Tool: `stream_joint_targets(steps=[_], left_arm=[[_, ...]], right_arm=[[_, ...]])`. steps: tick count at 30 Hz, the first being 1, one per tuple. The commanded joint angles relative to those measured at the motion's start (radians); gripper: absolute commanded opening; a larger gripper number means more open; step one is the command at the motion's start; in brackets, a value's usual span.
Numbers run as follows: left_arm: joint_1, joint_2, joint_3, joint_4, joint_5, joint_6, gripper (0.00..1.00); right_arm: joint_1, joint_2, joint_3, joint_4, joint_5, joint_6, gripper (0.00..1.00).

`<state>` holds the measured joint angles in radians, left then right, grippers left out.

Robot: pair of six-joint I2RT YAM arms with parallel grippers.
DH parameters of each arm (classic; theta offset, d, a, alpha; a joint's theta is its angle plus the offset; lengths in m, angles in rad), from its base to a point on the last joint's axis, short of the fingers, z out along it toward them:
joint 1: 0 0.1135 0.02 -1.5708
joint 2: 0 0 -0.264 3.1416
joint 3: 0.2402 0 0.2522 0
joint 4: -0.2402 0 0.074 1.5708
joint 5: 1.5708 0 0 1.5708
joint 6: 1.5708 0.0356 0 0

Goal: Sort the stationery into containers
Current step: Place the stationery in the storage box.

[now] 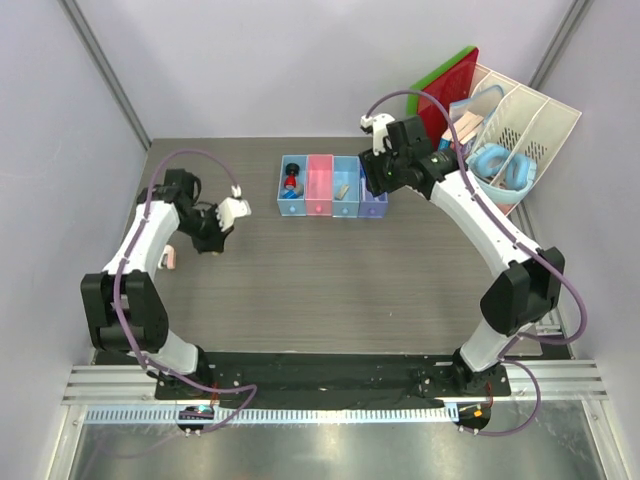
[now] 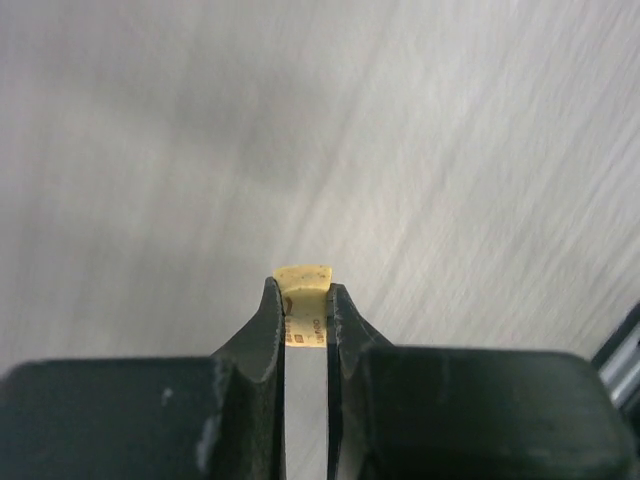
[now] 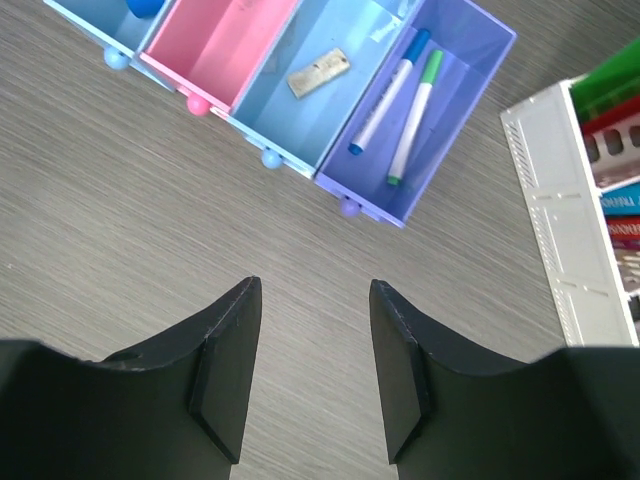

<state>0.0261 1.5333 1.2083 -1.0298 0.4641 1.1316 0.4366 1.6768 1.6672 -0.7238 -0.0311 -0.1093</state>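
Where the left gripper (image 2: pixel 305 290) fills the left wrist view, both fingers are pressed nearly together on the tiny yellow piece (image 2: pixel 303 273), which sits pinched at the very tips with its upper edge poking just past them. A narrow slit shows between the finger bodies below it. The table (image 1: pixel 330 280) behind is blurred grain, so I cannot tell the height above the surface. From the top view this gripper is over the left part of the table, well apart from the tray row and to its left. The pinkish-white roll (image 1: pixel 170 258) lies near the table's left edge, just beside the left forearm. The right gripper (image 3: pixel 315 287) stands wide apart with nothing between the fingers, only bare table behind. It hangs over the lavender tray (image 3: pixel 462 110). That tray holds the blue-tipped marker (image 3: pixel 388 92) and the green-tipped pen (image 3: pixel 415 115), lying side by side and almost parallel. The light blue tray (image 3: pixel 335 110) next to it holds the whitish eraser (image 3: pixel 319 72), tilted. Nothing shows in the visible part of the pink tray (image 3: pixel 225 45). The blue tray (image 1: pixel 292 207) holds the red-black cylinder (image 1: pixel 292 178) and the blue cylinder (image 1: pixel 290 193). The white file rack (image 3: pixel 560 190) stands to the right of the row.
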Motion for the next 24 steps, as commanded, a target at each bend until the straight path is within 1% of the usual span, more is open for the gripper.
stream_joint_targets(steps=[1, 2, 3, 4, 5, 6, 7, 8, 9, 10, 11, 12, 13, 14, 15, 18, 19, 20, 21, 22, 24], left_arm=[[-0.080, -0.010, 0.115, 0.107, 0.189, -0.275, 0.00], [-0.118, -0.004, 0.141, 0.155, 0.200, -0.327, 0.00], [-0.139, 0.017, 0.155, 0.239, 0.227, -0.367, 0.00], [-0.164, 0.030, 0.168, 0.284, 0.231, -0.451, 0.00], [-0.217, 0.045, 0.192, 0.334, 0.223, -0.496, 0.00], [-0.242, 0.065, 0.207, 0.426, 0.213, -0.539, 0.00], [-0.268, 0.108, 0.227, 0.465, 0.202, -0.608, 0.00], [-0.313, 0.138, 0.270, 0.505, 0.190, -0.650, 0.00], [-0.333, 0.168, 0.298, 0.564, 0.186, -0.679, 0.00], [-0.351, 0.235, 0.330, 0.588, 0.165, -0.706, 0.00], [-0.386, 0.269, 0.397, 0.608, 0.154, -0.766, 0.00], [-0.400, 0.304, 0.436, 0.629, 0.147, -0.782, 0.00], [-0.431, 0.344, 0.473, 0.635, 0.131, -0.800, 0.00], [-0.445, 0.410, 0.538, 0.660, 0.119, -0.831, 0.00], [-0.459, 0.450, 0.572, 0.665, 0.117, -0.836, 0.00], [-0.508, 0.576, 0.687, 0.691, 0.088, -0.860, 0.00], [-0.529, 0.603, 0.747, 0.694, 0.081, -0.863, 0.00], [-0.537, 0.660, 0.775, 0.701, 0.074, -0.875, 0.00], [-0.545, 0.685, 0.804, 0.703, 0.068, -0.883, 0.00], [-0.558, 0.712, 0.862, 0.705, 0.067, -0.891, 0.00], [-0.569, 0.778, 0.911, 0.705, 0.059, -0.912, 0.00]], right_arm=[[-0.030, -0.095, -0.050, 0.053, 0.076, -0.015, 0.53], [-0.038, -0.109, -0.070, 0.067, 0.083, -0.007, 0.53], [-0.048, -0.120, -0.124, 0.087, 0.091, 0.002, 0.53], [-0.070, -0.133, -0.156, 0.130, 0.095, 0.010, 0.53], [-0.075, -0.161, -0.190, 0.151, 0.106, 0.020, 0.53], [-0.078, -0.173, -0.252, 0.170, 0.120, 0.022, 0.54], [-0.085, -0.184, -0.280, 0.191, 0.143, 0.022, 0.58], [-0.088, -0.205, -0.305, 0.196, 0.151, 0.022, 0.61], [-0.091, -0.218, -0.352, 0.202, 0.155, 0.020, 0.65], [-0.094, -0.229, -0.374, 0.210, 0.157, 0.017, 0.71], [-0.095, -0.251, -0.395, 0.211, 0.157, 0.008, 0.74], [-0.096, -0.262, -0.432, 0.210, 0.160, -0.006, 0.75], [-0.098, -0.272, -0.449, 0.210, 0.158, -0.013, 0.79], [-0.098, -0.285, -0.466, 0.210, 0.158, -0.019, 0.82], [-0.099, -0.307, -0.498, 0.210, 0.155, -0.036, 0.83], [-0.101, -0.351, -0.550, 0.210, 0.148, -0.062, 0.94], [-0.102, -0.364, -0.563, 0.210, 0.142, -0.072, 0.96], [-0.105, -0.374, -0.573, 0.210, 0.129, -0.078, 0.98], [-0.110, -0.397, -0.596, 0.210, 0.123, -0.093, 1.00], [-0.111, -0.407, -0.607, 0.210, 0.117, -0.098, 1.00], [-0.114, -0.423, -0.629, 0.205, 0.100, -0.107, 1.00]])
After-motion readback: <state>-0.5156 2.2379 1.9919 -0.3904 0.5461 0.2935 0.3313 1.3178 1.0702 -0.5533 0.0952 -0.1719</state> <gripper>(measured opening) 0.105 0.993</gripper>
